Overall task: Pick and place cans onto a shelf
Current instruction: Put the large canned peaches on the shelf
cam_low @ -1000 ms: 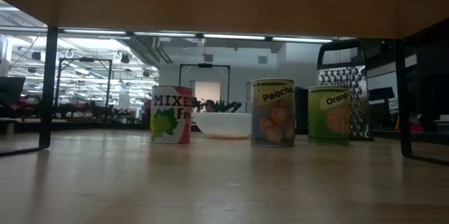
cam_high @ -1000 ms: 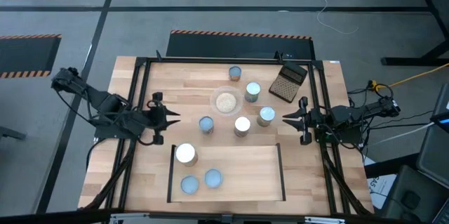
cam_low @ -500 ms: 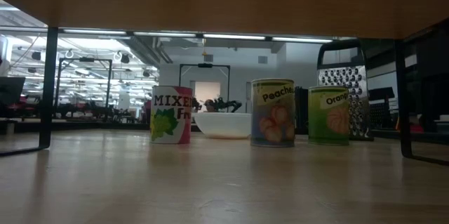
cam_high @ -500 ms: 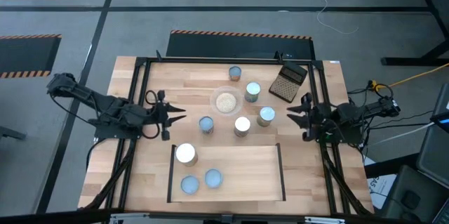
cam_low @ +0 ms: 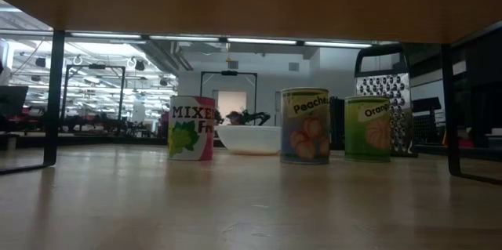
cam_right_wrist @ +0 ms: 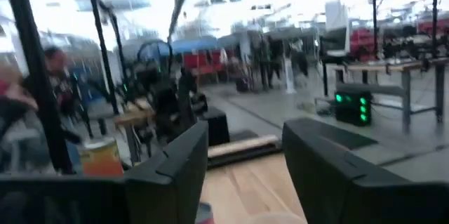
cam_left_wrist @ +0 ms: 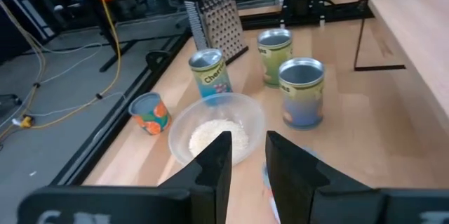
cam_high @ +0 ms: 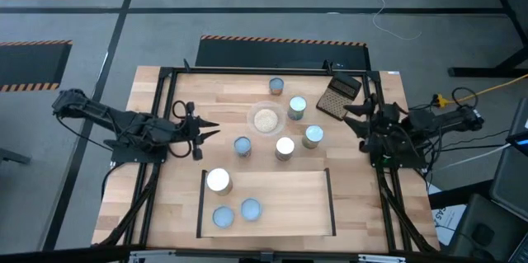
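Five cans stand loose on the table around a clear bowl of grains point(cam_high: 266, 119): a far one point(cam_high: 275, 86), one beside the bowl point(cam_high: 297, 108), and a row of three point(cam_high: 313, 136), point(cam_high: 285, 147), point(cam_high: 242, 146). Three more cans point(cam_high: 218, 180), point(cam_high: 223, 216), point(cam_high: 250, 208) stand on the left part of the shelf point(cam_high: 289, 193). My left gripper point(cam_high: 211, 129) hovers at the table's left, pointing at the bowl, open point(cam_left_wrist: 247, 164) with nothing between its fingers. My right gripper point(cam_high: 355, 123) is raised at the table's right edge, partly open and holding nothing.
A dark metal grater point(cam_high: 340, 96) lies at the far right, close to my right gripper. Black frame bars point(cam_high: 165, 98) run along the table's sides. The shelf's right half is bare wood point(cam_high: 305, 209).
My right gripper has risen higher over the table, tipped its fingers upward and spread them wider. My left gripper has swung a little toward the table's far edge and the bowl, sinking slightly. The cans have kept still.
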### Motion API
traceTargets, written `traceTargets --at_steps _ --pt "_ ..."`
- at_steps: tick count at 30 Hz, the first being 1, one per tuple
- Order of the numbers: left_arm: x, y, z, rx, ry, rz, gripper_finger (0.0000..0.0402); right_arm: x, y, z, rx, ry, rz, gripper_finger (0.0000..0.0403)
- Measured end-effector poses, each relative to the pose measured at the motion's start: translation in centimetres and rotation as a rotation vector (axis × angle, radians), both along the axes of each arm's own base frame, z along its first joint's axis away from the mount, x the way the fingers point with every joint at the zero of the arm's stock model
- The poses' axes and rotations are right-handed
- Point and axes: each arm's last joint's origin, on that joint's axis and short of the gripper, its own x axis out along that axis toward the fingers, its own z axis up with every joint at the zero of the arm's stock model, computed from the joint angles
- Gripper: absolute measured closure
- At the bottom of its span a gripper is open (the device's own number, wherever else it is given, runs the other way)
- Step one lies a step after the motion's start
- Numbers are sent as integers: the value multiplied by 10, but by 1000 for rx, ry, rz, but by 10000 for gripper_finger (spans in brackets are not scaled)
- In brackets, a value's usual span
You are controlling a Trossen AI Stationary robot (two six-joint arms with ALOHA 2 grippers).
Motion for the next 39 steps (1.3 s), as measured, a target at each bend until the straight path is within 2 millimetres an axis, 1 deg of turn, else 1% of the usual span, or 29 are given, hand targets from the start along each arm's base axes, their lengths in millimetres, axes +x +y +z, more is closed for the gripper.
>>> traceTargets --at_steps 4,10,16,18,22,28,35,39 --pt "0 2 0 0 0 16 320 24 5 19 -49 166 -16 215" --pt "1 4 0 -1 0 25 320 64 6 31 -121 464 -20 215" --pt "1 3 0 -14 3 -8 320 102 -2 38 -102 578 135 215" --pt "1 2 0 -20 4 -25 320 112 -6 37 -86 613 182 215" --pt "1 1 0 -29 7 -53 320 131 -13 27 -72 672 280 215" --pt "1 1 -1 -29 8 -53 320 153 -14 1 -67 779 385 215" --pt "1 1 -1 -29 8 -53 320 172 -13 -28 -107 893 419 215" --pt "1 1 -1 -29 8 -53 320 180 -13 -41 -130 942 451 224"
